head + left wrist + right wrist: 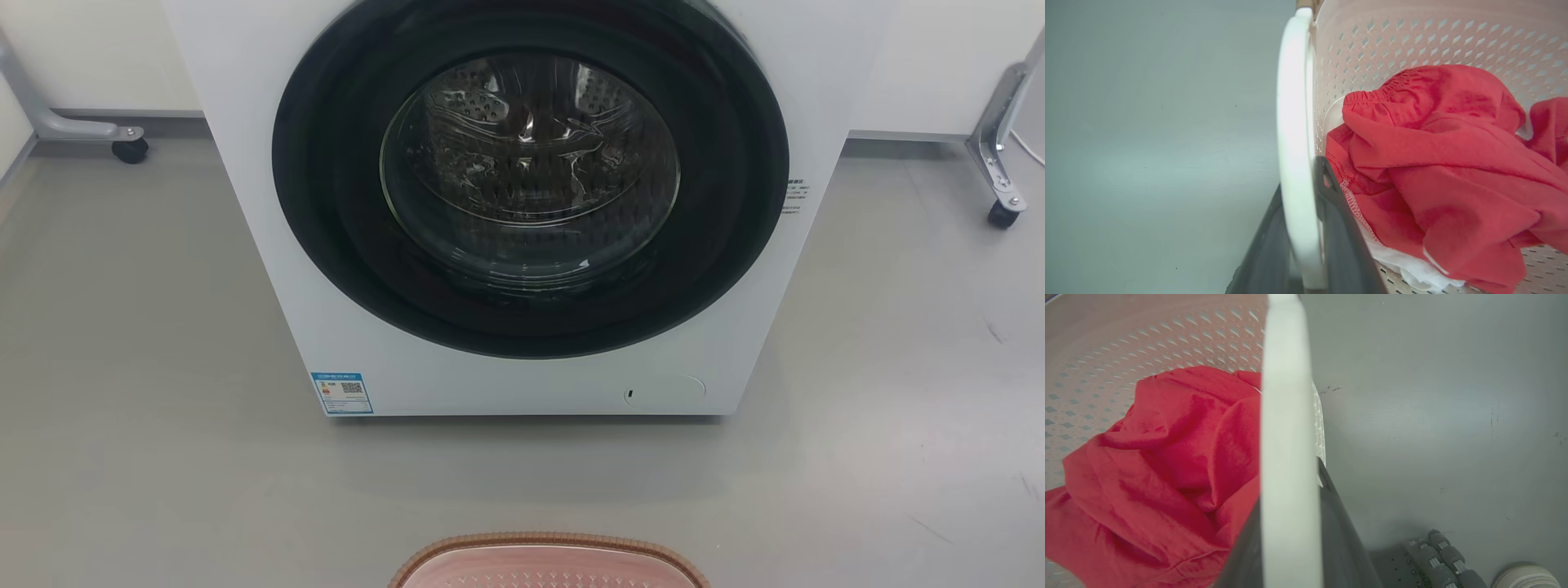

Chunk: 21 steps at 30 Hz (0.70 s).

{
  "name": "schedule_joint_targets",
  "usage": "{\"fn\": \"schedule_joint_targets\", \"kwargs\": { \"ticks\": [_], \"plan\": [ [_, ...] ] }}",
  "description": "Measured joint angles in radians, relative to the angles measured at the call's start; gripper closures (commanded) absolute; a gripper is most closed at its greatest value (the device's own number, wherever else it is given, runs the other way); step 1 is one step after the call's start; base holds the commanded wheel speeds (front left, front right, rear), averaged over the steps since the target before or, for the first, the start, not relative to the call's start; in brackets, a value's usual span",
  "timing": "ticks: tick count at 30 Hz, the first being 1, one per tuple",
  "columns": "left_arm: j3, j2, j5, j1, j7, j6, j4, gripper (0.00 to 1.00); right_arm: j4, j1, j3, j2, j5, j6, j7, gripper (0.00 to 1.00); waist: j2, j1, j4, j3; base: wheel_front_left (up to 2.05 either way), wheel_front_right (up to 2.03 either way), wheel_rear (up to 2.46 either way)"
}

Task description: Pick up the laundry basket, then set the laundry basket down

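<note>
The laundry basket (547, 551), pale pink with a brown woven rim, shows its far edge at the bottom of the head view, in front of the washing machine. In the left wrist view my left gripper (1300, 175) is shut on the basket's white side handle (1294, 102), one dark finger on each side of it. In the right wrist view my right gripper (1290, 479) is shut the same way on the other white handle (1286, 375). Inside the perforated wall (1412, 41) lies a crumpled red garment (1445, 163) over some white cloth (1412, 269). I cannot tell whether the basket rests on the floor.
A white front-loading washing machine (522, 204) with its round door shut stands just beyond the basket. Metal legs on castors stand at the far left (122, 139) and far right (1000, 196). Grey rollers (1437, 555) and a pale rounded object (1527, 577) sit on the grey floor.
</note>
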Motion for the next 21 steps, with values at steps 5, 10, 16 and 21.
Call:
{"fn": "schedule_joint_targets", "kwargs": {
  "ticks": [5,10,16,21],
  "plan": [
    [-0.002,0.0,-0.018,0.0,0.0,0.0,0.001,1.0,0.001,-0.002,0.012,0.0,0.011,0.0,-0.005,1.0,0.0,0.0,-0.001,0.002,0.0,0.0,0.0],
    [-0.004,0.001,-0.021,0.0,0.0,0.0,0.001,1.0,0.004,-0.006,0.026,0.0,0.025,0.0,-0.009,1.0,0.0,0.0,-0.001,0.005,0.0,0.0,0.0],
    [-0.006,0.003,-0.024,0.0,-0.001,0.0,0.001,1.0,0.006,-0.017,0.045,0.0,0.046,0.0,-0.018,1.0,0.0,0.0,-0.002,0.009,0.0,0.0,0.0],
    [-0.007,0.003,-0.024,0.0,-0.002,0.0,0.002,1.0,0.007,-0.017,0.057,-0.001,0.061,0.0,-0.022,1.0,0.0,0.0,-0.003,0.013,0.0,0.0,0.0]
  ]
}}
